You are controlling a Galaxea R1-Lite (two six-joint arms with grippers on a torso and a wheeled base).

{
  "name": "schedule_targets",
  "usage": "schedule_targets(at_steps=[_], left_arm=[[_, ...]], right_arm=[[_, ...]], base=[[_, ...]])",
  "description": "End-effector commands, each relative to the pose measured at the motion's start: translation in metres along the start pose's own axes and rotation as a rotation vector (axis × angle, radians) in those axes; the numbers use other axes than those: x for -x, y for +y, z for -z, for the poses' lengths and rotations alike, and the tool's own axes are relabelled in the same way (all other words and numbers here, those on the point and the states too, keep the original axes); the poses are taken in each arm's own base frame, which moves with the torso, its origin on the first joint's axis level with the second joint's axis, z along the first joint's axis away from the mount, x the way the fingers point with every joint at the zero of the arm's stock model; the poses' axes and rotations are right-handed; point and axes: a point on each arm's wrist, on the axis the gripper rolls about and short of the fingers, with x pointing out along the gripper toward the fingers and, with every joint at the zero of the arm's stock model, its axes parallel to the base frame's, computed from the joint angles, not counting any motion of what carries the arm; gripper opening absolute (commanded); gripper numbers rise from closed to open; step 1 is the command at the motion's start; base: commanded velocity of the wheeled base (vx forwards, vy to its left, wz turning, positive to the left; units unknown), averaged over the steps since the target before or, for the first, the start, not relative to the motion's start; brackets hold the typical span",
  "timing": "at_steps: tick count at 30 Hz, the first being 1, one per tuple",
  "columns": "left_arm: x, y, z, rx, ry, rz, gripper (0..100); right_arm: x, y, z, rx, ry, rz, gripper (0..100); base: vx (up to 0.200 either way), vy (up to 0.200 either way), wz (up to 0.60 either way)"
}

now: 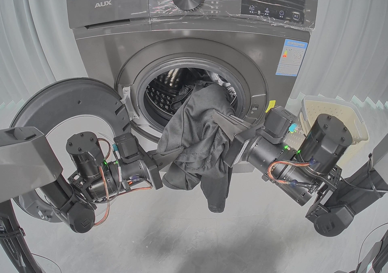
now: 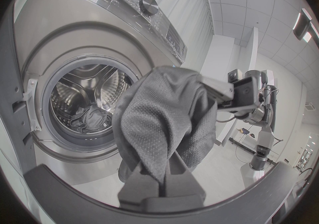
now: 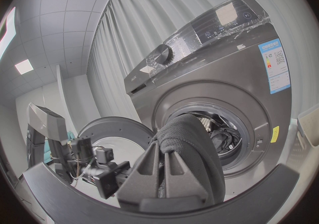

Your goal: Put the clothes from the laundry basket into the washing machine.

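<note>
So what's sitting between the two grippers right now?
A dark grey garment, clamped by both the left gripper and the right gripper, hangs between them in front of the washing machine. The head view shows this best.

The washing machine (image 1: 113, 49) is showing brushed dark grey all over, with a blue-and-white label (image 1: 292, 57) and a small yellow sticker (image 1: 270, 106) on its front. Its drum (image 1: 159, 98) is gleaming silver, dotted with rows of small holes. The garment (image 1: 194, 132) is showing charcoal grey with a fine mesh weave, and the other clothing (image 2: 89, 120) is looking similarly dark. The laundry basket (image 1: 355, 124) is appearing cream, patterned with perforations. The left end effector (image 2: 164, 175) and right end effector (image 3: 162, 155) are showing matte dark grey. The curtain (image 1: 347, 43) is hanging pale grey-white above a light grey floor (image 1: 161, 237).
</note>
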Motion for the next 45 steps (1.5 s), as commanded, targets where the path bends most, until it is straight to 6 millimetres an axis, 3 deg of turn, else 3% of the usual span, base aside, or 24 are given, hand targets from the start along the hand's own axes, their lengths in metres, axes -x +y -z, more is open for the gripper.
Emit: schedule_targets(at_steps=[1,2,7,12,22,26,34,45], left_arm=[[0.006,-0.008,-0.011,-0.014,-0.025,0.011,0],[0.007,-0.008,-0.013,-0.019,-0.030,0.010,0],[0.010,-0.010,-0.022,-0.028,-0.055,0.011,0],[0.008,-0.017,-0.029,-0.030,-0.074,0.030,0],[0.004,-0.015,-0.036,-0.021,-0.106,0.025,0],[-0.001,-0.013,-0.050,-0.012,-0.169,-0.018,0],[0.000,-0.013,-0.055,-0.020,-0.187,-0.025,0],[-0.005,-0.017,-0.063,-0.022,-0.227,-0.085,0]], right_arm=[[0.000,-0.006,0.007,0.005,0.025,0.021,0],[0.001,-0.009,0.009,0.007,0.033,0.027,100],[0.007,-0.014,0.016,0.014,0.081,0.045,100],[0.022,-0.017,0.041,0.028,0.208,0.058,100],[0.041,-0.021,0.068,0.050,0.359,0.072,100],[0.054,-0.022,0.084,0.055,0.442,0.073,100],[0.080,-0.027,0.121,0.079,0.622,0.086,100],[0.063,-0.023,0.133,0.088,0.551,0.035,100]], base=[[0.000,0.000,0.00],[0.000,0.000,0.00],[0.000,0.000,0.00],[0.000,0.000,0.00],[0.000,0.000,0.00],[0.000,0.000,0.00],[0.000,0.000,0.00],[0.000,0.000,0.00]])
